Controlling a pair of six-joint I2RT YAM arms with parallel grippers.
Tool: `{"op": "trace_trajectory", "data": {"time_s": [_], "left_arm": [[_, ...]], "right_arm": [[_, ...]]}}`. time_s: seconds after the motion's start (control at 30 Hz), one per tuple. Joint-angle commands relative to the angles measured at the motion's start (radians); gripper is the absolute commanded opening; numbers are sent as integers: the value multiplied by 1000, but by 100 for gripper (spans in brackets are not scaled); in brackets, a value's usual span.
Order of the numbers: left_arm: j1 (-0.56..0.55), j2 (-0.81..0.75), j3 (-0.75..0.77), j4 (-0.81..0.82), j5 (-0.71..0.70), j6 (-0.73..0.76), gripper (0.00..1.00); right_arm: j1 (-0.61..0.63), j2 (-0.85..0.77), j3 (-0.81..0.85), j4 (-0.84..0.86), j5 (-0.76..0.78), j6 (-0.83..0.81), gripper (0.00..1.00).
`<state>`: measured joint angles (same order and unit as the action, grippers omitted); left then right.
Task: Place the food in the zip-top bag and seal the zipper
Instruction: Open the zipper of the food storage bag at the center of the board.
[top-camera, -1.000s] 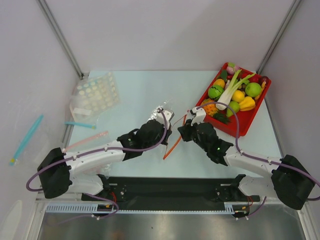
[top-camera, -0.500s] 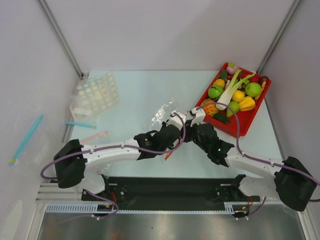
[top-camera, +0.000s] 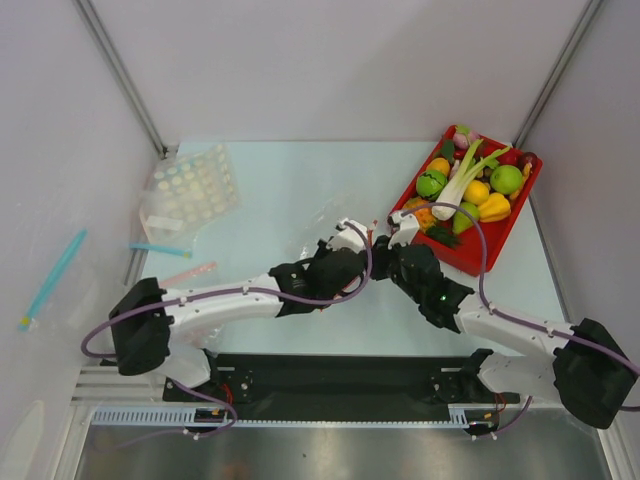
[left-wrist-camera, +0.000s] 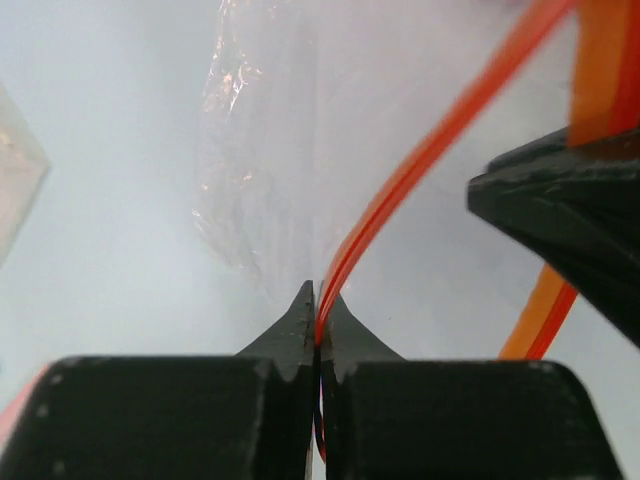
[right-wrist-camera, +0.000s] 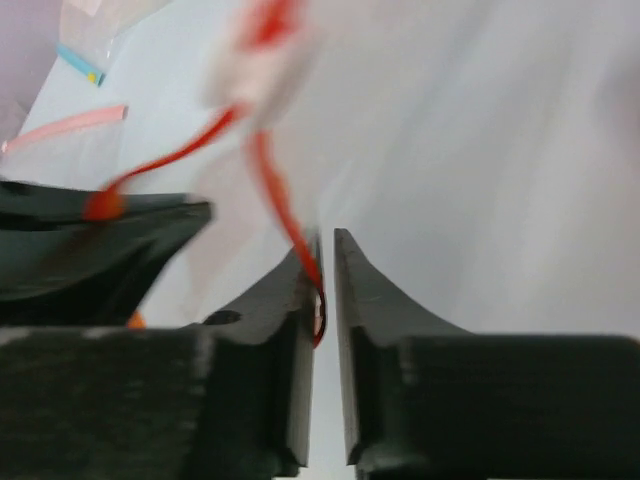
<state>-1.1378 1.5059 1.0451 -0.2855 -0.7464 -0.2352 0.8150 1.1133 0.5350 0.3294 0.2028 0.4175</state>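
Zipper (left-wrist-camera: 400, 185), one: left end effector (left-wrist-camera: 316, 300) clenched on it, right end effector (right-wrist-camera: 327, 245) barely parted.

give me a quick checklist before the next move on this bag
1. left gripper shut on the zipper: ok
2. right gripper clamped on the zipper: cannot tell, the strip sits in a narrow gap between its fingers
3. zip-top bag mouth open wide enough: cannot tell
4. food inside the bag: not ok, the leek lies in the red tray
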Motion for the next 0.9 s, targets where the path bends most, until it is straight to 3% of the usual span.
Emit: {"op": "trace_trajectory", "data": {"time_s": [0.0, 0.03, 0.13, 0.33, 0.6, 0.73, 0.87], "left_arm": [[1, -142, 4, -35, -129, -1, 0], [1, -163, -13, -38, -140, -3, 0], [3, -249, -54, -17, -139, 4, 0], [26, -266, -42, -56, -156, -3, 0], [38, -251, -20, -124, -226, -20, 0], [56, -237, -43, -47, -96, 5, 0], [113, -162, -53, 55, 157, 37, 0]], "right_arm": [[-57, 28, 26, -7, 8, 46, 23], [-68, 33, 26, -7, -9, 52, 31], [-103, 42, 26, -24, -13, 76, 42], [-119, 37, 28, -43, 0, 84, 57], [-123, 43, 45, -98, 50, 98, 62], [-119, 37, 37, -66, -3, 76, 73], [-109, 40, 36, -24, -68, 47, 78]]}}
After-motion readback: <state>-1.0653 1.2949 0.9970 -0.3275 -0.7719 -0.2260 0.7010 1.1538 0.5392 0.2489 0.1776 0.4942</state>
